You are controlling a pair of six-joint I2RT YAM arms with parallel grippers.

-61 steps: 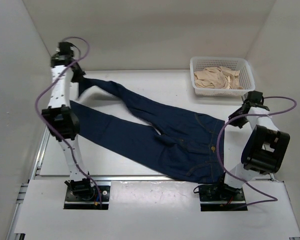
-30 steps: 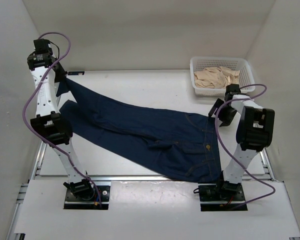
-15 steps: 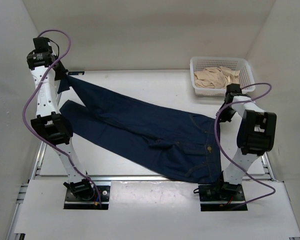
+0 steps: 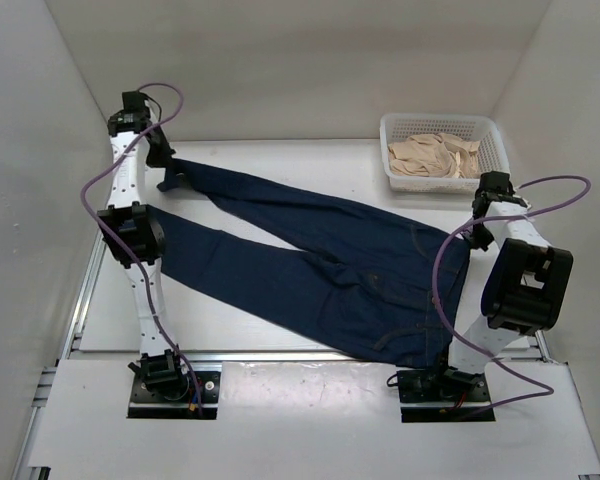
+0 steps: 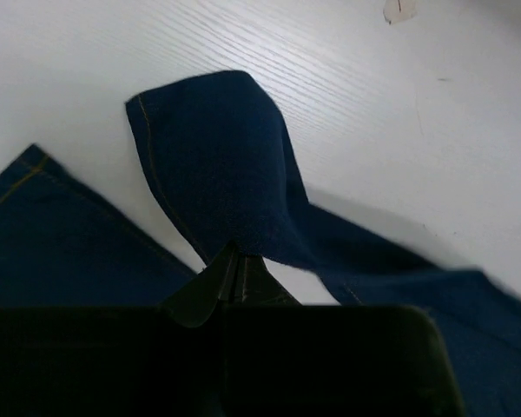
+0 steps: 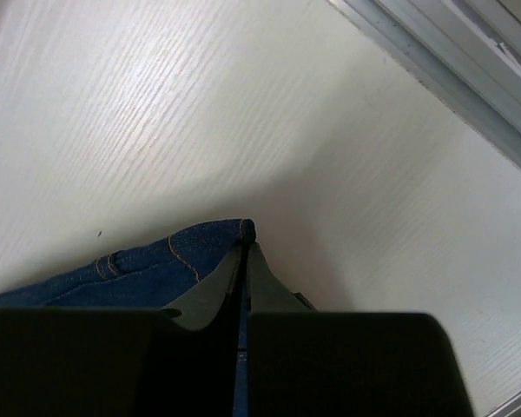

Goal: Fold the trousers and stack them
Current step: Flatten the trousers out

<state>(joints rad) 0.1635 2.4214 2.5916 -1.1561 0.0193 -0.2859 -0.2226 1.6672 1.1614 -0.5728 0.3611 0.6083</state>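
Long dark navy denim trousers [image 4: 320, 255] lie spread on white table [image 4: 310, 165], diagonal across mid-frame. Waist end at lower right, nr arm bases; two legs run to upper left. R gripper [image 6: 245, 252], right of frame: fingers pinched together on waistband corner w/ tan stitching. L gripper [image 5: 234, 261], upper left in top view: clamped on far leg's hem end, cloth bunched up into a peak. Near leg flat beside it. White plastic mesh basket [image 4: 385, 150] upper right, beige cloth [image 4: 435, 155] inside, apart from trousers.
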